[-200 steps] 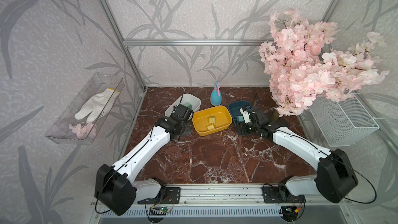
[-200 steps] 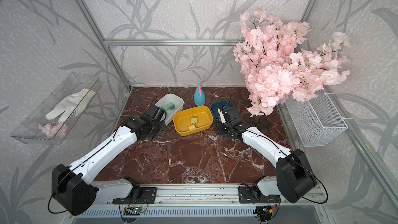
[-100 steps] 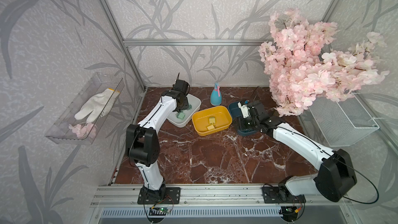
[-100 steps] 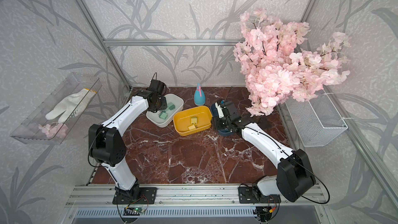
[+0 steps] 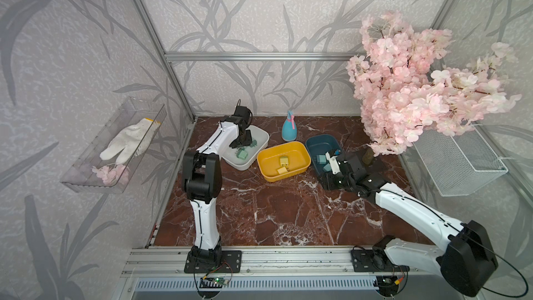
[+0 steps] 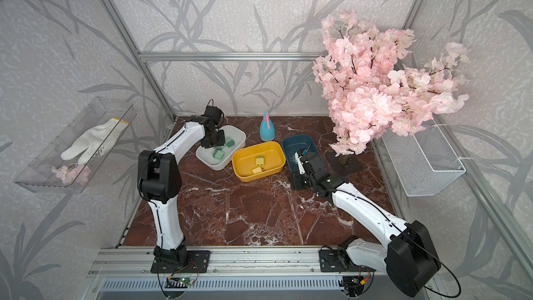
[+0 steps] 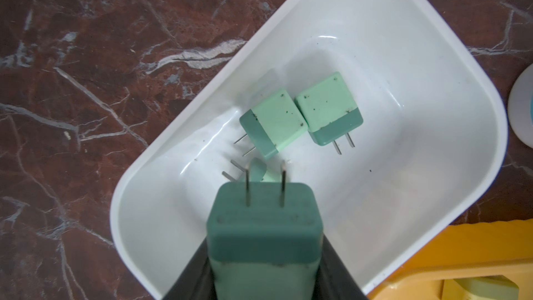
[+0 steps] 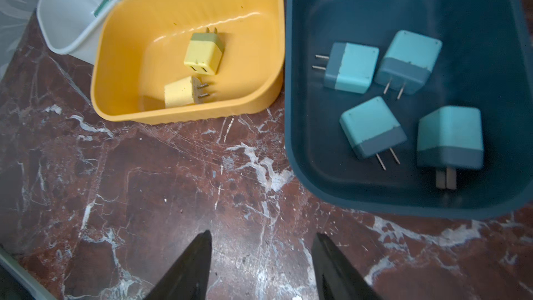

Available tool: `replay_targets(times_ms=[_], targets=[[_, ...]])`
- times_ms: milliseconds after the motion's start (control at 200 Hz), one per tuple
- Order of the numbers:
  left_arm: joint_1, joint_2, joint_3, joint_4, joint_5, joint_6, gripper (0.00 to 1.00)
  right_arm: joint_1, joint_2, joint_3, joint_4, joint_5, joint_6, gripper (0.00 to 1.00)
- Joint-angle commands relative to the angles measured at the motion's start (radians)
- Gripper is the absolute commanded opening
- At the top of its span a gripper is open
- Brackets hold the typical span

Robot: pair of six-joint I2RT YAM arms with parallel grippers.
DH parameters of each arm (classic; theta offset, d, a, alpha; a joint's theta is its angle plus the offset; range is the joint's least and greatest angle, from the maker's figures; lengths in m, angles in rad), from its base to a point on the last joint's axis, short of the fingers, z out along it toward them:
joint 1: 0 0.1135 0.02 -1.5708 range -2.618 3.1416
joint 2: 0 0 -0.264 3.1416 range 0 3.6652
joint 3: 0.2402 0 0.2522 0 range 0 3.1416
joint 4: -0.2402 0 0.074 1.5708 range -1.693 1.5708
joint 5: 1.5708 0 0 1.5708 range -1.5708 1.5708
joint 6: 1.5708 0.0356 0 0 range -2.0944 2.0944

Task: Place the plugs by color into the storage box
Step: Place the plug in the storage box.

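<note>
Leftward of centre in both top views: left arm [image 5: 215, 142] folded sharply at elbow, wrist bent down over white bin [image 5: 245, 165]; left gripper [image 7: 264, 269] clamped on mint-green plug [image 7: 264, 226], prongs toward loose green plugs [image 7: 277, 122]. Rightward: right arm [image 5: 409, 206] stretched low, right gripper [image 8: 262, 252] parted, empty, near dark-blue bin [image 8: 297, 154].

Four mint-green plugs [image 7: 277, 122], one partly hidden; four teal-blue plugs [image 8: 353, 67]; two yellow plugs [image 8: 203, 53]; three bins [image 5: 269, 160]; one spray bottle [image 5: 289, 131].

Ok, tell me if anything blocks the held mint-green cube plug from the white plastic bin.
Nothing visible does. The left gripper holds the mint-green plug over the open white bin; another green plug lies just beneath.
</note>
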Motion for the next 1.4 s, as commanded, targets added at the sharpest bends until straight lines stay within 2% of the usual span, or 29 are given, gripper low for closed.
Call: replay_targets(times_ms=[0, 105, 210, 335, 615, 800, 935, 1035, 1225, 1395], targets=[[-0.004, 0.034, 0.04, -0.02, 0.102, -0.042, 0.25, 0.001, -0.013, -0.015, 0.007, 0.024, 0.003, 0.6], [-0.035, 0.031, 0.034, -0.002, 0.127, -0.049, 0.27, 0.002, -0.006, -0.012, 0.001, 0.015, 0.014, 0.6], [-0.066, 0.036, 0.036, -0.014, 0.065, -0.017, 0.29, 0.003, -0.012, 0.003, 0.014, 0.005, 0.022, 0.6], [-0.064, 0.064, 0.057, -0.044, 0.035, -0.005, 0.32, 0.002, -0.023, 0.015, 0.034, 0.003, 0.034, 0.6], [-0.064, 0.087, 0.054, -0.043, 0.069, 0.005, 0.41, 0.003, -0.042, 0.026, 0.027, 0.033, 0.08, 0.6], [-0.063, 0.089, 0.041, -0.04, 0.065, 0.008, 0.42, 0.003, -0.084, -0.015, 0.044, 0.054, 0.098, 0.6], [-0.059, 0.098, 0.041, -0.021, 0.059, -0.006, 0.43, 0.003, -0.058, 0.008, 0.032, 0.042, 0.084, 0.6], [-0.059, 0.106, 0.044, -0.011, 0.058, -0.013, 0.46, 0.003, -0.029, 0.035, 0.031, 0.03, 0.076, 0.61], [-0.059, 0.1, 0.038, -0.014, 0.046, -0.018, 0.62, 0.003, 0.01, 0.083, 0.031, 0.011, 0.064, 0.61], [-0.058, 0.082, 0.036, -0.016, 0.054, -0.021, 0.63, 0.004, 0.009, 0.086, 0.043, 0.003, 0.066, 0.61]])
